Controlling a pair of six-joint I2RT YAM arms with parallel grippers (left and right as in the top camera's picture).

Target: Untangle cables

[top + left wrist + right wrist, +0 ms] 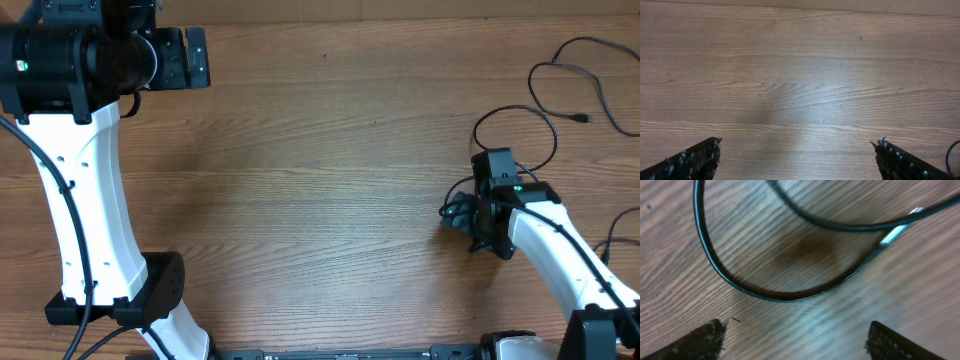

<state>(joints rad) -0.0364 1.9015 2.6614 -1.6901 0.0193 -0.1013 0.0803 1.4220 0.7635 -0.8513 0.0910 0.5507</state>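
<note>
Thin black cables (555, 85) lie in loose loops at the table's right side, one ending in a small plug (581, 118). My right gripper (462, 215) is low over the table by a loop near the cables' left end. In the right wrist view a black cable loop (765, 292) curves just beyond my open, empty fingers (795, 340), and a silver-tipped plug (895, 232) lies to the upper right. My left gripper (195, 55) is at the far left back, open and empty (797, 160), over bare wood.
The wooden table (300, 180) spreads between the arms. The left arm's white link and base (90, 230) stand at the front left. More cable loops (620, 230) lie by the right edge near the right arm's base.
</note>
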